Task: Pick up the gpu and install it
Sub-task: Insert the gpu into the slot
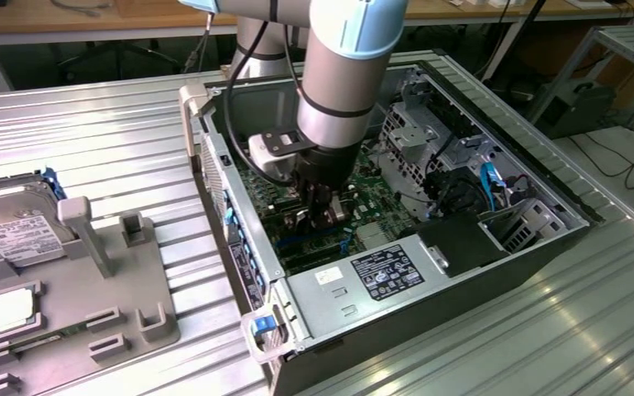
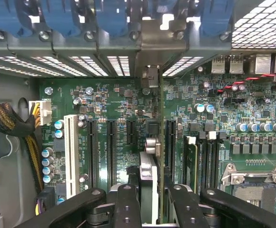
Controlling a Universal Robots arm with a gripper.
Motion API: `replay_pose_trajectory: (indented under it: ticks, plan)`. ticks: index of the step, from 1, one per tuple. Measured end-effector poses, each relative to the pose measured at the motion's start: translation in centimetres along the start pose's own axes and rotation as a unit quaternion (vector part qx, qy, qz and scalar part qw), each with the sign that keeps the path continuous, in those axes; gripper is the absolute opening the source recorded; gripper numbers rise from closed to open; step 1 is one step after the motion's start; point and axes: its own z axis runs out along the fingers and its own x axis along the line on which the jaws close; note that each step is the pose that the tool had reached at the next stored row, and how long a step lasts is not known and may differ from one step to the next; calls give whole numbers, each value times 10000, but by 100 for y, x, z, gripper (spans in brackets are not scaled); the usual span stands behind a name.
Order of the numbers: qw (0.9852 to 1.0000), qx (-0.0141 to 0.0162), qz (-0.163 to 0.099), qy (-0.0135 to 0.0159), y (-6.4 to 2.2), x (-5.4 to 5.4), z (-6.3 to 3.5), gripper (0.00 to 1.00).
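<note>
As far as I can read the wrist view, the gpu (image 2: pixel 147 173) sits edge-on in the claw (image 2: pixel 152 194). It stands upright over the motherboard (image 2: pixel 114 99) inside the open pc case (image 1: pixel 537 177), with its silver bracket (image 2: pixel 151 45) up at the rear slot openings. The claw is clamped on the gpu, one finger (image 2: pixel 128 206) per face. I can't tell whether the edge connector is in its slot or just above it.

My read on handling: light and stiff, but fragile, with bare components and a thin edge. Hold it on the flat faces and put no twist or side load on it.

The black expansion slots (image 2: pixel 111 152) lie just beside it, and the memory stick (image 2: pixel 191 161) is on the other side. The hard drive (image 1: pixel 14 235) and cpu chip (image 1: pixel 11 312) sit in the grey fixture (image 1: pixel 130 322) on the counter (image 1: pixel 108 140), at the exterior view's left and well apart from the case.
</note>
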Motion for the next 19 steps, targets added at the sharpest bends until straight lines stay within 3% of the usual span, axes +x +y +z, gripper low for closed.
replay_pose_trajectory:
  ticks: [19]
  plan:
    - [10000, -1, 0, 1, 0, -17, -19, 28]
